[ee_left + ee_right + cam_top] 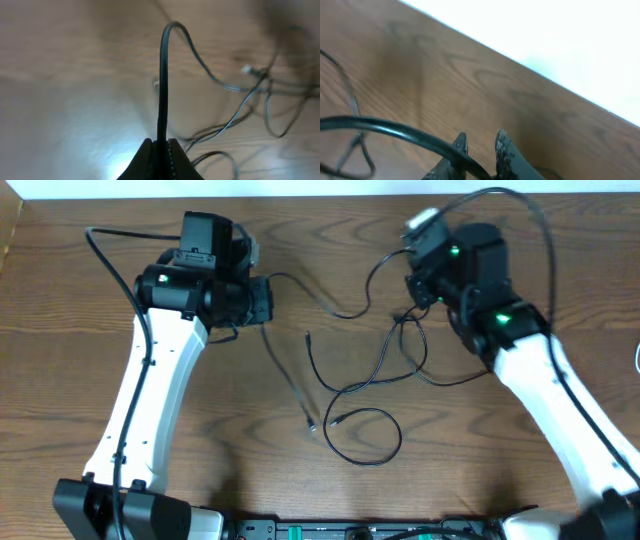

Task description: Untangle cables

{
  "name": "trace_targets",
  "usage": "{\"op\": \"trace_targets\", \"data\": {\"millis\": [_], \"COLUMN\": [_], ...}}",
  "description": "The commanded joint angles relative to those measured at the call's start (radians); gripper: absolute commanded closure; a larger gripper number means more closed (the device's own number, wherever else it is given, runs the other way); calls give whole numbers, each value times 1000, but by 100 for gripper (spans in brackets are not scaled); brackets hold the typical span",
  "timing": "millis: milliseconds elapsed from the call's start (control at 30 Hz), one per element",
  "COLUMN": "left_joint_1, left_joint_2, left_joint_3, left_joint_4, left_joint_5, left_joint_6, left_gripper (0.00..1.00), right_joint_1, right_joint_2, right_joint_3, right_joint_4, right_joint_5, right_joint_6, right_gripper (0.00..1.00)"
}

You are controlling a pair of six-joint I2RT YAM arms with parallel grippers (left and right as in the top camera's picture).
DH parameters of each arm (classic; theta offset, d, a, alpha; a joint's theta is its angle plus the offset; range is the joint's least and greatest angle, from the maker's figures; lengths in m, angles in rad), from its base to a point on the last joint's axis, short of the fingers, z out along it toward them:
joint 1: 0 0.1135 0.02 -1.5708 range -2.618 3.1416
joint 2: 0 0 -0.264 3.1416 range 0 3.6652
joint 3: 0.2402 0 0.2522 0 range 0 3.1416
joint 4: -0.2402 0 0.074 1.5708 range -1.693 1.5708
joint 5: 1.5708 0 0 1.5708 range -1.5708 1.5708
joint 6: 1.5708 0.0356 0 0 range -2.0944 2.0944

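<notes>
Evidently the two arms are set well apart so that the cords can be drawn away from each other. The left gripper [161, 144] is clamped tight on a thin black cable [162, 75], which rises from the jaws, arches over and trails toward the tangle. Holding it raised probably keeps that strand free of the rest. The right gripper [481, 142] stands narrow, with a slim gap showing at its fingertips and the same black cord [380, 127] running into them. Whether that cord is truly pinched cannot be told. The cables [383, 370] lie on the wooden table [60, 380] between the arms, looped and crossing just below the right gripper, with one loose loop [400, 442] nearer the bases.
</notes>
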Motion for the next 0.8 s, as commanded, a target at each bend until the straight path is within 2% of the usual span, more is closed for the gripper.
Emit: {"op": "trace_targets", "data": {"millis": [0,67,167,267,367,433,533,667,767], "left_joint_1": [-61,-129,-206,-249,-264,-265,-267,-304,-385], "left_joint_2": [0,4,19,34,40,41,41,56,150], "left_joint_3": [0,-1,-2,-2,-2,-2,-2,-2,-2], "left_joint_4": [56,133,187,190,204,211,302,452,577], "left_joint_5": [101,101,53,37,37,39,106,108,108], "left_joint_6": [5,-33,-33,-37,-41,-50,-153,-288,-427], "left_gripper": [93,92,93,93,93,93,93,92,93], "right_joint_1": [-11,-13,-31,-93,-151,-173,-183,-185,-193], "right_joint_2": [-43,-40,-49,-91,-95,-93,-91,-91,-91], "right_joint_3": [9,8,11,68,119,119,119,119,119], "right_joint_4": [-109,-244,-219,-139,-191,-298,-436,-486,-536], "right_joint_5": [-2,5,158,180,198,202,135,89,101], "right_joint_6": [274,338,339,260,259,257,266,294,296], "right_gripper": [87,99,99,96,98,96,99,98,99]}}
